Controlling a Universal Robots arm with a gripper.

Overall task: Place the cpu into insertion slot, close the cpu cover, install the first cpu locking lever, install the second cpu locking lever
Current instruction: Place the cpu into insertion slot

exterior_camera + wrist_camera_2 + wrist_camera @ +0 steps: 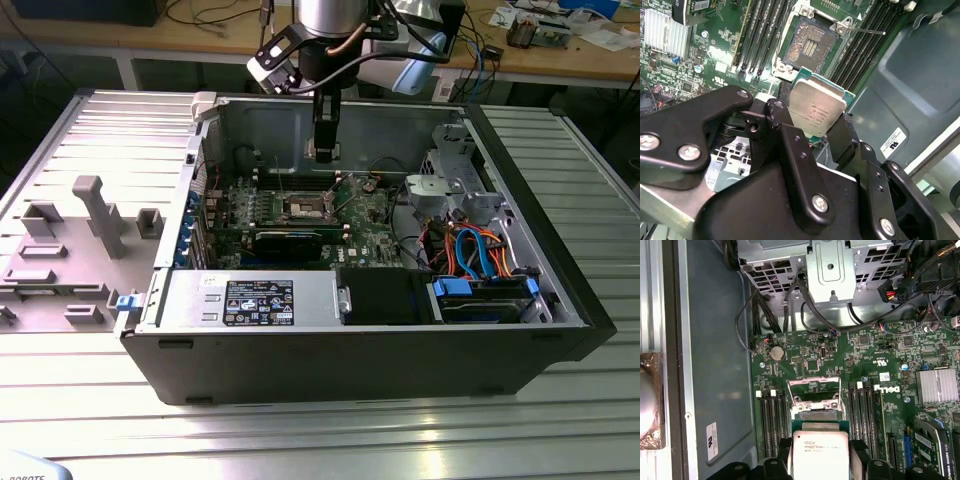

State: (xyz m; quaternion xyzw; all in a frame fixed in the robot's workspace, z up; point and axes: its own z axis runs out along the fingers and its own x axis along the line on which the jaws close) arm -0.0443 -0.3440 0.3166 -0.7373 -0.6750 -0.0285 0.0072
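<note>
Status: cpu [817,107] clamped between the two black fingers of the gripper [812,125]. Its dull silver top faces the camera in both wrist views, with a green edge showing along one side. The fingers are closed on opposite edges of the chip and hold nothing else. The chip is in the air, clear of the board, not seated.

The insertion slot [810,45] lies open just beyond it, contact field bare and gold-brown inside a pale metal rim. In the first wrist view the cpu cover [814,383] stands tipped up on the socket's side toward the drive cage [830,270]. One thin locking lever [867,31] sticks out sideways from a socket corner. Black memory slots [760,35] flank the socket on both sides of the green motherboard [370,215].

In the exterior view the arm hangs from above into the open computer case [400,360], gripper over the socket area. The power supply [250,300] sits along the near wall. Orange and blue cables [470,250] bunch toward the exterior view's right. The case rests on a ribbed metal table [300,430]. A grey fixture plate [90,215] lies on the exterior view's left.
</note>
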